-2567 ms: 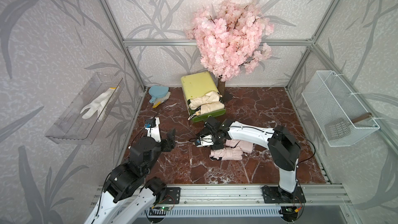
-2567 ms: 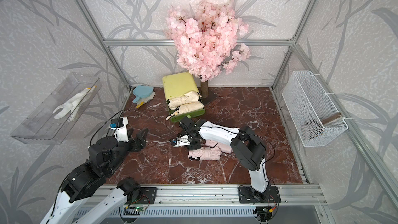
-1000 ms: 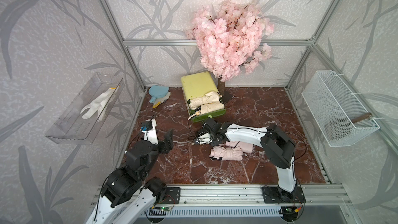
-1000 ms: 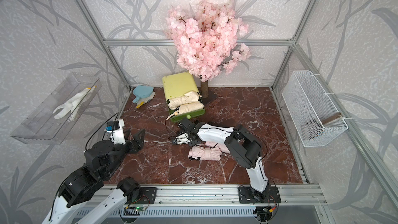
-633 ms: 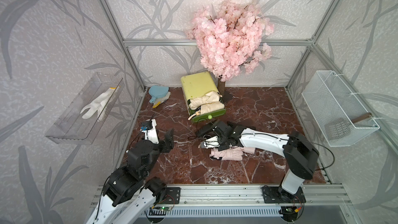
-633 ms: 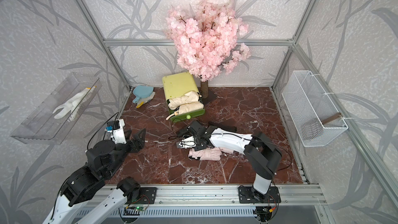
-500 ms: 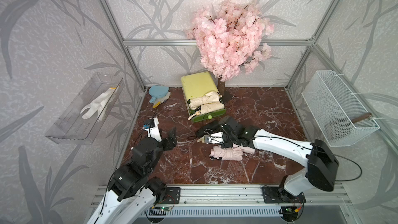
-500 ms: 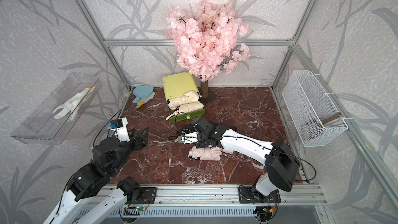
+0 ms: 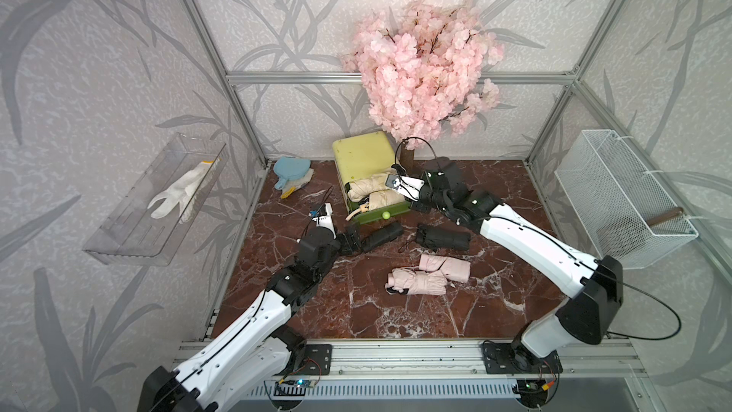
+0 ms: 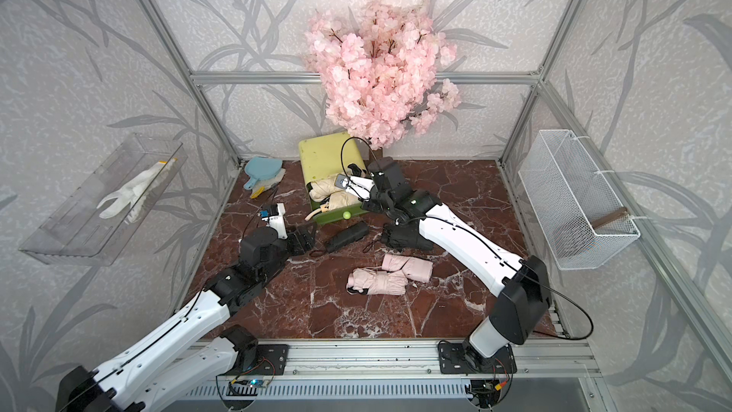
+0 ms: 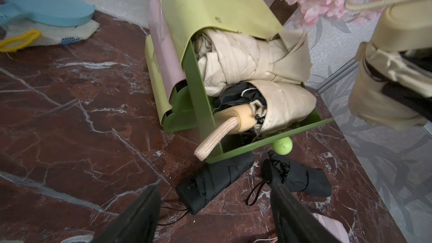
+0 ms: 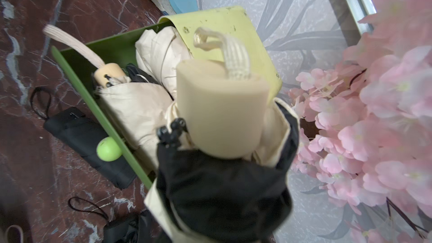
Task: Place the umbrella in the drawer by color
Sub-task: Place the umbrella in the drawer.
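Umbrella [image 12: 222,108] in cream fabric sits clamped in right hand [image 9: 414,200]; left hand [image 11: 215,189] gapes wide.

Bright, diffuse light casts only faint shadows. In the left wrist view the cream umbrella [image 11: 374,99], well beyond the left end effector [image 11: 215,211], is blurred; the right wrist view blurs it and the blossoms [image 12: 385,113].

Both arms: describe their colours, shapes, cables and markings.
The left arm and right arm match: white link shells, black joints, thin black cables, one looping wide at the right elbow. Each wrist bears a white camera mount; the left's carries a small blue board. The left gripper has flat black fingers.
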Available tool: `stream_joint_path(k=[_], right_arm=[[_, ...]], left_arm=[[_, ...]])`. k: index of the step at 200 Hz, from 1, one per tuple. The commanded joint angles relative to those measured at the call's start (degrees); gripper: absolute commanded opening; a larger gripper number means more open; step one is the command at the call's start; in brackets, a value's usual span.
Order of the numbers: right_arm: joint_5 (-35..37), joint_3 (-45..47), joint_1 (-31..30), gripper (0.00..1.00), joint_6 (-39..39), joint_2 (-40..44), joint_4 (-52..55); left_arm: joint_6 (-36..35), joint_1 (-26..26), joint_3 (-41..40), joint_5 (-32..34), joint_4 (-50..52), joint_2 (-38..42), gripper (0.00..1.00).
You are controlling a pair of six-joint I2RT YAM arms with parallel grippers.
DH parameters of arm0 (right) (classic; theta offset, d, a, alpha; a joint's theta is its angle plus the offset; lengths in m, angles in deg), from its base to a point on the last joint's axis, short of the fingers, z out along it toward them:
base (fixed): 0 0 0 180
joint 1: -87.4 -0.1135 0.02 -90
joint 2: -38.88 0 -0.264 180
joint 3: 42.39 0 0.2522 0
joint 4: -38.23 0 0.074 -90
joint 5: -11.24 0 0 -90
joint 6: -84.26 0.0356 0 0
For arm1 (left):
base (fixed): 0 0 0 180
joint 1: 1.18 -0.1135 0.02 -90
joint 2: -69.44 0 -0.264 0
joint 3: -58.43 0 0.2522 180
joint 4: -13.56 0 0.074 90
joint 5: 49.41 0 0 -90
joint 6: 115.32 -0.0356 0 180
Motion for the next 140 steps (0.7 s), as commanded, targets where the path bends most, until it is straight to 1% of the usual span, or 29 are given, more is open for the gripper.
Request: stream_joint_path(k=[1, 20, 45, 70, 113, 128, 140], right_arm=[[-5.4, -2.5, 0.3, 0.06, -4.7, -2.4, -3.5], [-9.0, -4.0, 0.3, 0.05, -8.7, -5.1, -3.4], [-10.6, -8.8, 0.3, 0.05, -12.7, -9.1, -0.4], [-12.4, -12.8, 0.2, 0.04, -18.1, -11.4, 4.1], [-13.2, -19.2, -0.3, 0.04, -20.0, -15.7, 7.9], [-13.7, -20.8, -0.8, 0.04, -20.0, -16.7, 9.3], [-14.1, -21.6, -1.1, 0.04, -20.2, -17.3, 10.6]], left_arm=[[-0.9, -1.9, -1.3, -4.8, -13.6, -3.6, 0.79], [-3.4, -3.2, -0.6, -7.1, -15.6, -7.6, 0.79], [-8.0, -3.8, -0.3, -9.5, -15.9, -10.4, 0.78], [-12.7, -4.0, -2.4, -12.9, -21.1, -12.4, 0.75], [-20.6, -4.1, -3.6, -19.3, -31.5, -17.8, 0.79], [-24.2, -4.0, -2.8, -22.0, -29.8, -18.5, 0.79], [-27.2, -4.0, -2.7, -22.3, -27.1, -18.1, 0.79]])
